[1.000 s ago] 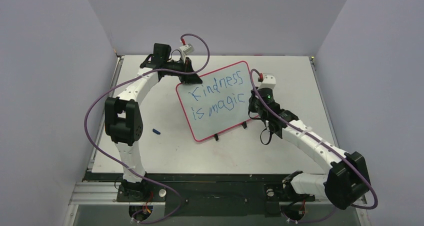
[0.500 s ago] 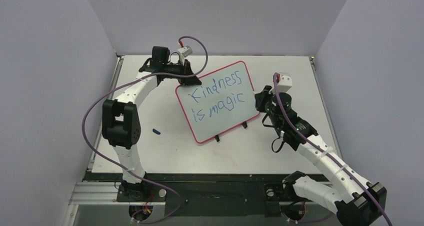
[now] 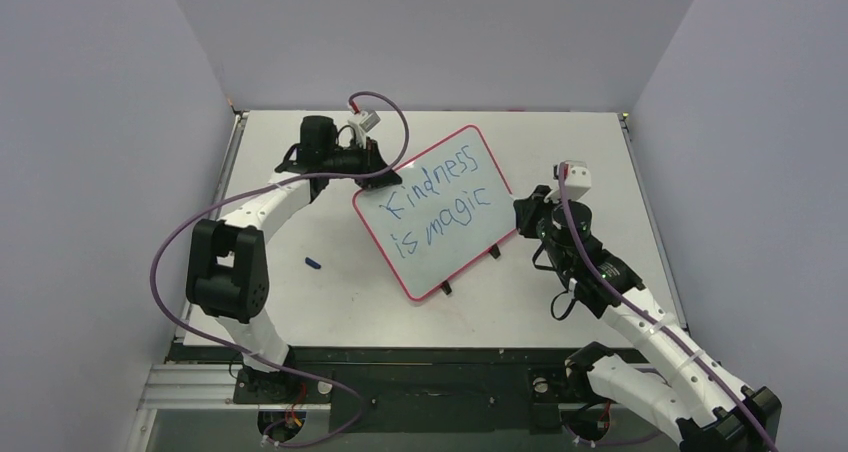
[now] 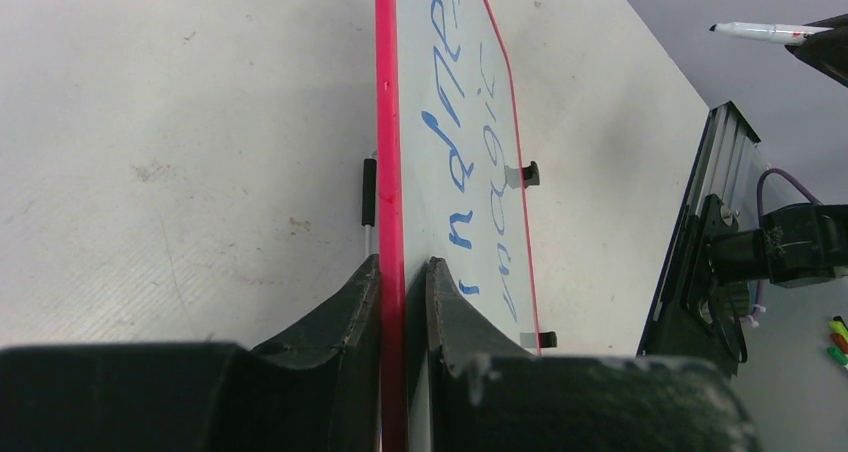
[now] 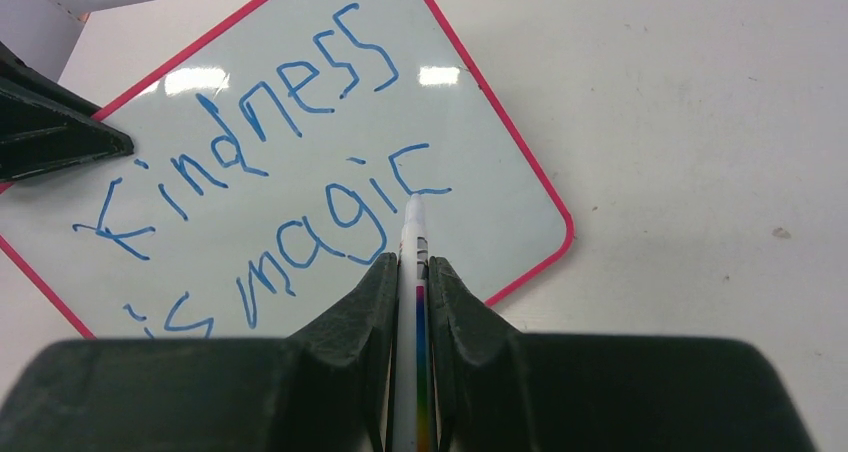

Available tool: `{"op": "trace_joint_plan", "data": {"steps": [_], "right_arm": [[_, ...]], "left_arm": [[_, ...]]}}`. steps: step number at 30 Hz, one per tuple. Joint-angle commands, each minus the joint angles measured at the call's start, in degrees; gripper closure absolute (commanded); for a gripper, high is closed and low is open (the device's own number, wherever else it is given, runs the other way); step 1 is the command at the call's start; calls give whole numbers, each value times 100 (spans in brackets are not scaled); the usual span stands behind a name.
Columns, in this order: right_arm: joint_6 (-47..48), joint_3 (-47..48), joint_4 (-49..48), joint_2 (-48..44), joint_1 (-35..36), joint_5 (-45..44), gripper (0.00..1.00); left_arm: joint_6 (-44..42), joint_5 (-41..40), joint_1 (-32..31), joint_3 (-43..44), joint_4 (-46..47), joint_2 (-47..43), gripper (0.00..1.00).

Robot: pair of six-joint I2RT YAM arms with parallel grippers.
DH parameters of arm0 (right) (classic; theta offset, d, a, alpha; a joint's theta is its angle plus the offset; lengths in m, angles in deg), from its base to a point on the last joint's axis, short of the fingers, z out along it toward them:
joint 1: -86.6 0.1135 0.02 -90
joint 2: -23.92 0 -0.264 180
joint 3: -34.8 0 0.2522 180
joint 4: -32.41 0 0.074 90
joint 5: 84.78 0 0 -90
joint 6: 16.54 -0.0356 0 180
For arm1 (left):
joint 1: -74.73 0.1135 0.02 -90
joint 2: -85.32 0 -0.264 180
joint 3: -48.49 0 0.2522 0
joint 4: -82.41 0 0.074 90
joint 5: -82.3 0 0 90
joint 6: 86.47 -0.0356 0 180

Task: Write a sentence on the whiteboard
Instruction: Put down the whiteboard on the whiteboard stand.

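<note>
1. Whiteboard (image 3: 455, 257) was held up skewed over the middle of the table (image 3: 300, 222), its blue sentence (image 3: 440, 204) reading "Kindness is magic".
2. Left gripper (image 4: 403, 272) was clamped on its red rim.
3. Right gripper (image 5: 412, 267) pinched a marker (image 5: 413, 234), tip by the final letter.

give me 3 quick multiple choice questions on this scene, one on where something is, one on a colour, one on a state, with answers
1. Where does the left gripper hold the whiteboard? A) on its red-rimmed edge B) in the middle of its face C) nowhere
2. What colour is the sentence? A) red B) green C) blue
3. What state is the right gripper in? A) open and empty B) shut on the marker C) shut on the board

Answers: 1 A, its jaws pinch the red rim in the left wrist view. 2 C, the letters are blue. 3 B, the marker sits clamped between its jaws.
</note>
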Motion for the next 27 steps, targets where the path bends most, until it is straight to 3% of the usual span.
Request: {"op": "trace_joint_plan", "data": {"steps": [1,8,17,27], "right_arm": [[-26,-87,-108,-226,-83,32,100],[-49,-174,-128,-291,-123,48,100],[-37,-233,-165,-307,-174,75,100],[-36,-262,-200,-280,-250,120,100]], "left_arm": [[-44,-400,-522,-813,258,-131,100],[24,-732,-533,-1205,440,-406,100],[-167,-1113,-515,-1394,469,-682,74],[-139,-1172,-513,-1432,566,-919,60]]}}
